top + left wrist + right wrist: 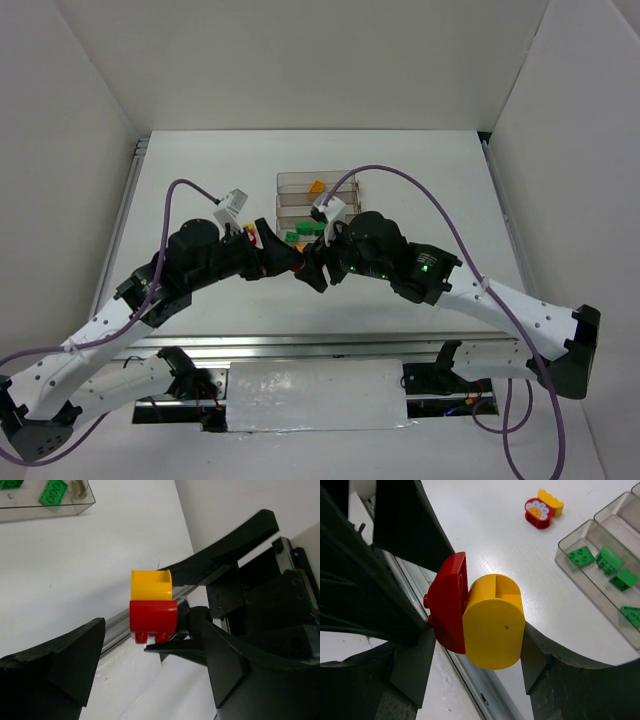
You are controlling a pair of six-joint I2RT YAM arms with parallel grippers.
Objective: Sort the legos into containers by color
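A stack of a red lego (447, 610) and a yellow lego (492, 620) hangs above the middle of the table. My right gripper (475, 642) is shut on it, one finger on the red end and one on the yellow end. My left gripper (150, 632) stands open around the same stack (151, 610), its left finger well clear. Both grippers meet at centre in the top view, left gripper (293, 264) and right gripper (314, 272). The clear containers (300, 182) lie just behind them. Several green legos (582, 556) lie in the nearest trough, and a yellow one (317, 186) lies in a farther trough.
A red flower-faced brick joined to a yellow one (540, 510) lies loose on the table left of the tray, also seen in the top view (251, 235). White walls enclose the table. A metal rail (300, 345) runs along the near edge.
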